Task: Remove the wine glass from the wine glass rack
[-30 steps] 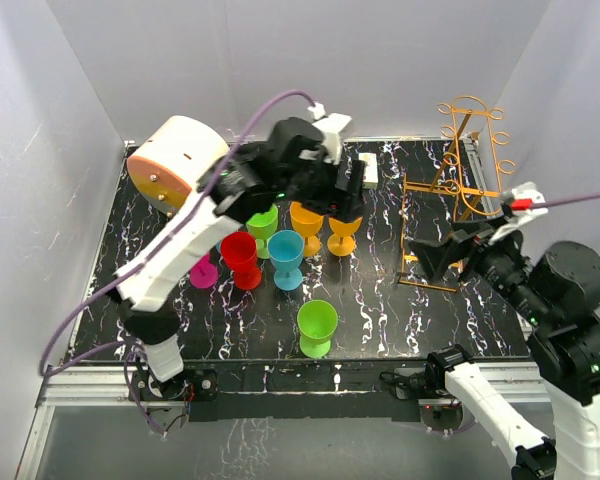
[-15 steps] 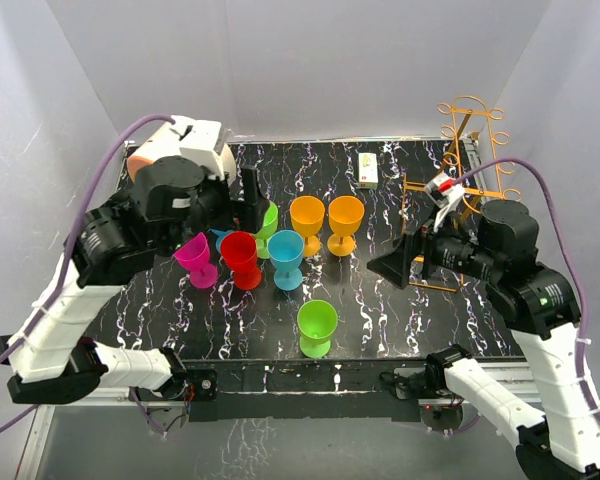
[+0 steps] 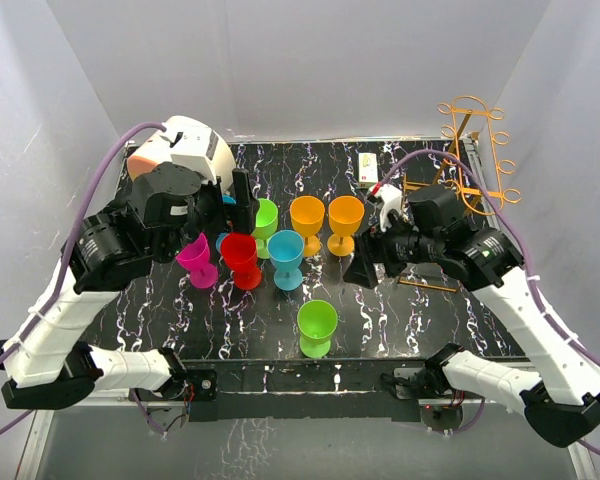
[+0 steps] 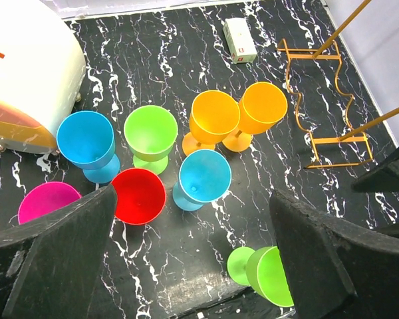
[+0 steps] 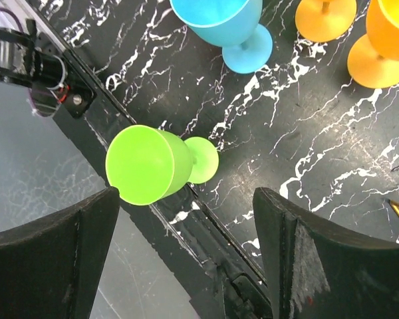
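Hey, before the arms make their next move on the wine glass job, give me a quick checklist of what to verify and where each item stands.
1. The left gripper is open and empty: ok.
2. The right gripper is open and empty: ok.
3. The wine glass rack stands upright: ok.
4. A glass hangs on the rack, ready to take: not ok, none visible.
5. The green wine glass near the front edge stands upright: ok.
6. Clearance between the left gripper and the red wine glass below: ok.
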